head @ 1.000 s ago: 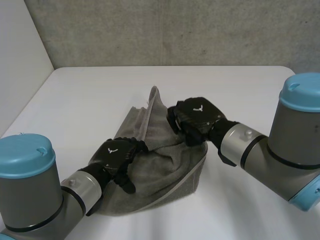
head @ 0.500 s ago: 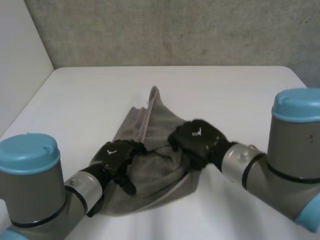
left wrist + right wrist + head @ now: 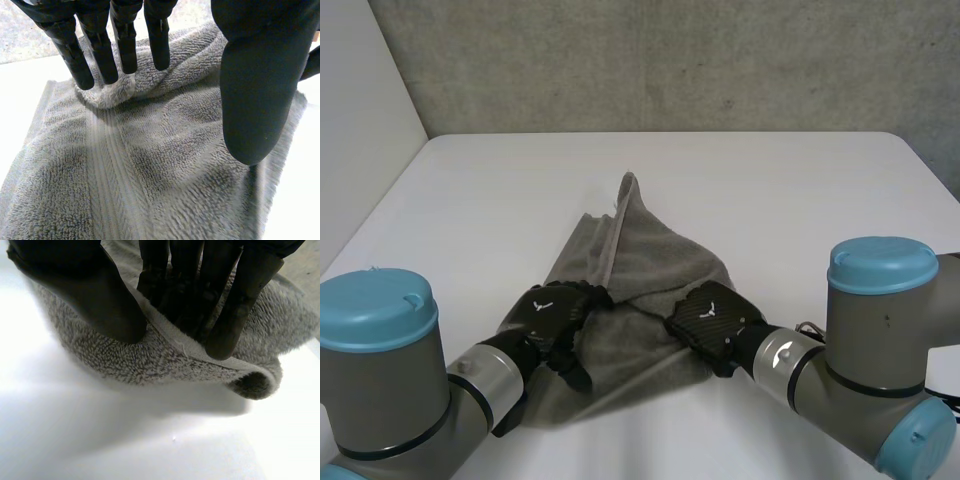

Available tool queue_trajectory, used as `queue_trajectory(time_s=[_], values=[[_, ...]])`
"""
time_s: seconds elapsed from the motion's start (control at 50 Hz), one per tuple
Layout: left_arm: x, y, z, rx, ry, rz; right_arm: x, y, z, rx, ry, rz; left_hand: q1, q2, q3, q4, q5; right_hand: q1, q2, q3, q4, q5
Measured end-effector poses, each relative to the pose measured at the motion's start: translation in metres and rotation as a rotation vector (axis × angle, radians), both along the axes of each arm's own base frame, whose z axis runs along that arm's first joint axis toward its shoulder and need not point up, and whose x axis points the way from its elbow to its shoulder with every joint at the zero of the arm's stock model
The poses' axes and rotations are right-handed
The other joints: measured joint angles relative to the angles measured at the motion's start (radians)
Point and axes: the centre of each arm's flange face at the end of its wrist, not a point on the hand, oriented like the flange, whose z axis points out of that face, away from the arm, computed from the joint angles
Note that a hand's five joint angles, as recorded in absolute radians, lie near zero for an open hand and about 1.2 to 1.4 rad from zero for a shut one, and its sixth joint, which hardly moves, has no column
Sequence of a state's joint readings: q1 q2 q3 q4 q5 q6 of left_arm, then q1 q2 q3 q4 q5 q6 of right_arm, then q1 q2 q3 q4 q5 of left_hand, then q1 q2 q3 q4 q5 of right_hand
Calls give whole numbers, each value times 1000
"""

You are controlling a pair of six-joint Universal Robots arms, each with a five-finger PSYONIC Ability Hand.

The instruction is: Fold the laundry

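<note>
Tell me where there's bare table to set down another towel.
Bare table lies beyond the towel toward the concrete wall, and on either side. Crowded nearest the robot: left hand and right hand on the towel.

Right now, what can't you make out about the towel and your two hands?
Head view: the right hand covers its own grip on the towel; the left hand hides the cloth beneath it.
Right wrist view: the fold hides how many layers are pinched.
Left wrist view: the thumb blocks the towel's edge beside it.
</note>
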State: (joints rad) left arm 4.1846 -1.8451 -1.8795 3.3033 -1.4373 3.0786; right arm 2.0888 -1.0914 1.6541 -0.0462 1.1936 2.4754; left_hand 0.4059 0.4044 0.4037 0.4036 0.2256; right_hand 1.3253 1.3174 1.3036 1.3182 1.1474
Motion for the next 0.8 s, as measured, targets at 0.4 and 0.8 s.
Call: queue_trajectory(time_s=[0.4, 0.8], values=[[5, -2, 18, -66, 7, 50, 18, -22, 84, 234, -494, -190, -27, -26, -26, -25, -26, 8, 12, 15, 21, 14], [4, -10, -5, -16, -46, 82, 9, -13, 85, 284, -485, -231, 212, 205, 205, 206, 208, 8, 12, 18, 21, 14]])
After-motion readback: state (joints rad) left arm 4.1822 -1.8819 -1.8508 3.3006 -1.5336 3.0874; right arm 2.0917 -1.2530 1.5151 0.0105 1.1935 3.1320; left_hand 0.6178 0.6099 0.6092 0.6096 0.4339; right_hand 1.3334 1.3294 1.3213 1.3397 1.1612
